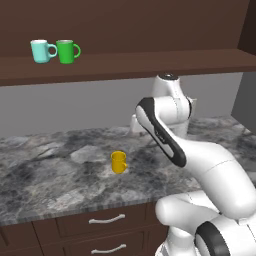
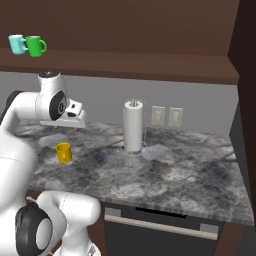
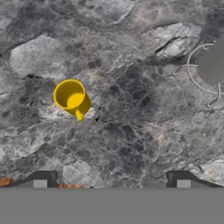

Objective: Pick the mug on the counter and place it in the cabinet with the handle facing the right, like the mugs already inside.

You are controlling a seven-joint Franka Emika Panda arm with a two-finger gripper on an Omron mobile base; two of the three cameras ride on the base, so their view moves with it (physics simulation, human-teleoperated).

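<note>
- The mug (image 1: pixel 119 162) stands upright on the counter (image 1: pixel 45 180), in the middle part of the worktop, nearer to its front edge than to the back wall and well apart from the paper towel holder (image 2: pixel 133 127).
- The gripper (image 3: pixel 111 181) hangs above the worktop with its jaws spread wide and nothing between them; the two finger tips (image 3: pixel 40 180) look straight down on the stone.
- In the hand view the mug lies up and to the left of the jaws, well apart from them, with its open mouth toward the camera.
- Its handle points toward the bottom of that view, so toward the hand.
- I judge that the coming move needs the hand to travel sideways over the mug and then go down; the jaws should close across the rim or body, not on the handle.
- The cabinet (image 1: pixel 150 62) shelf is high above, with the teal mug (image 1: pixel 42 50) and the green mug (image 1: pixel 66 51) near its left end, handles to the right.
</note>
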